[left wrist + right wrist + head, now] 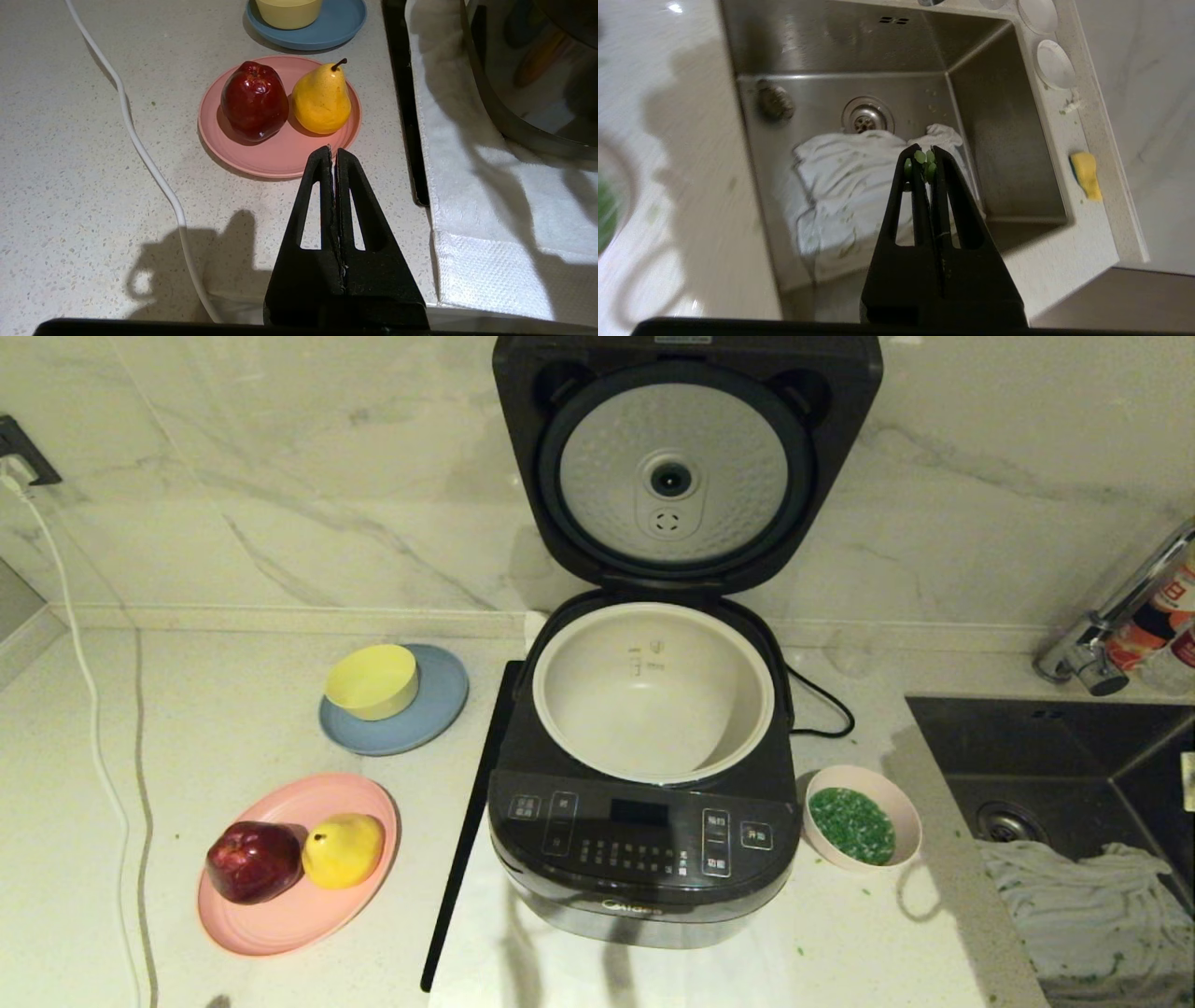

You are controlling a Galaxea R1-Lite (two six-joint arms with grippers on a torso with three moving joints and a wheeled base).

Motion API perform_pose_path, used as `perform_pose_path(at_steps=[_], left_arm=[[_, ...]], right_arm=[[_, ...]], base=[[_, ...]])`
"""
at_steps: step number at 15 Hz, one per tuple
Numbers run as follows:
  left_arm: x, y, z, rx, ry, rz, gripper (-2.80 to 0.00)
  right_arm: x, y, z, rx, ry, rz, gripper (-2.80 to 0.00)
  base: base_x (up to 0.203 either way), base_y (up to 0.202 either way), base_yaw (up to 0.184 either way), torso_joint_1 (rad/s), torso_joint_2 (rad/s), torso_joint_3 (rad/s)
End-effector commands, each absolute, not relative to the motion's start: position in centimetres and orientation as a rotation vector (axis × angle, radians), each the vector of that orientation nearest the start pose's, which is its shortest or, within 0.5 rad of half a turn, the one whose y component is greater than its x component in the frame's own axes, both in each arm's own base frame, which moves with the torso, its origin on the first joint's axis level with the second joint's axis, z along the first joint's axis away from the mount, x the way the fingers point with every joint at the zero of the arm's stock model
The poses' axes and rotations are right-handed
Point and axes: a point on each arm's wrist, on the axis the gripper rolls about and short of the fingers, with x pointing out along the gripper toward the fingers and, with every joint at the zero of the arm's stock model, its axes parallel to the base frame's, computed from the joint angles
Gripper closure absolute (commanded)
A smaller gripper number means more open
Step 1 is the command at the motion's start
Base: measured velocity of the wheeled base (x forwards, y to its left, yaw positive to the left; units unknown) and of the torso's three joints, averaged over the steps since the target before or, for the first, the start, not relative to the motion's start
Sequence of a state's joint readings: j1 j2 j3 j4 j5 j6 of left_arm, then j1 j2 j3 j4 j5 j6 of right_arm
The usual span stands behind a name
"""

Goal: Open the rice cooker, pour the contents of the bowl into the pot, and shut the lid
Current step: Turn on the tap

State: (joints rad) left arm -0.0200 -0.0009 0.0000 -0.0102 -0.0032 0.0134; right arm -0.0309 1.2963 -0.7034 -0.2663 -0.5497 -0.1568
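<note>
At counter centre: rice cooker (644,803) w/ lid (674,467) up, pot (653,695) empty. Bowl (863,818) just right of cooker, contents (851,825) still inside. Right gripper (926,161) over sink (1008,154), pinched closed, green bits stuck at tips. Left gripper (333,156) closed, empty, near pink plate (275,156). Risk: thin-rim grab slipping, spilling greens.

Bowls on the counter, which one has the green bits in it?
The pale pink bowl right of the rice cooker holds them; the yellow bowl on the blue plate looks empty.
</note>
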Motion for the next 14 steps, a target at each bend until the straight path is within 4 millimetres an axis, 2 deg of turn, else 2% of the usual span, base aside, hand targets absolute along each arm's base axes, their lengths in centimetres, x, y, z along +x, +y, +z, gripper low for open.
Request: perform_pose_path(at_steps=[1,3,6,10,14], left_arm=[[-2.2,0.0,7.4,0.014,-0.005,-0.023,0.00],[-2.2,0.0,7.4,0.014,-0.005,-0.023,0.00],[-2.2,0.0,7.4,0.014,-0.005,-0.023,0.00],[-2.2,0.0,7.4,0.014,-0.005,-0.023,0.00],[-2.2,0.0,7.4,0.014,-0.005,-0.023,0.00]], right_arm=[[25.8,-3.1,19.1,-0.262,0.453,-0.603,0.00],[28.8,-4.9,18.3,-0.266,0.434,-0.671,0.00],[32.2,-7.4,18.3,-0.250,0.366,-0.745,0.00],[35.9,-8.7,17.1,-0.239,0.278,-0.762,0.00],[38.4,-9.3,16.1,-0.266,0.191,-0.768,0.00]], base=[[0.000,0.000,0.000,0.000,0.00,0.000],[0.000,0.000,0.000,0.000,0.00,0.000],[0.000,0.000,0.000,0.000,0.00,0.000],[0.000,0.000,0.000,0.000,0.00,0.000],[0.000,0.000,0.000,0.000,0.00,0.000]])
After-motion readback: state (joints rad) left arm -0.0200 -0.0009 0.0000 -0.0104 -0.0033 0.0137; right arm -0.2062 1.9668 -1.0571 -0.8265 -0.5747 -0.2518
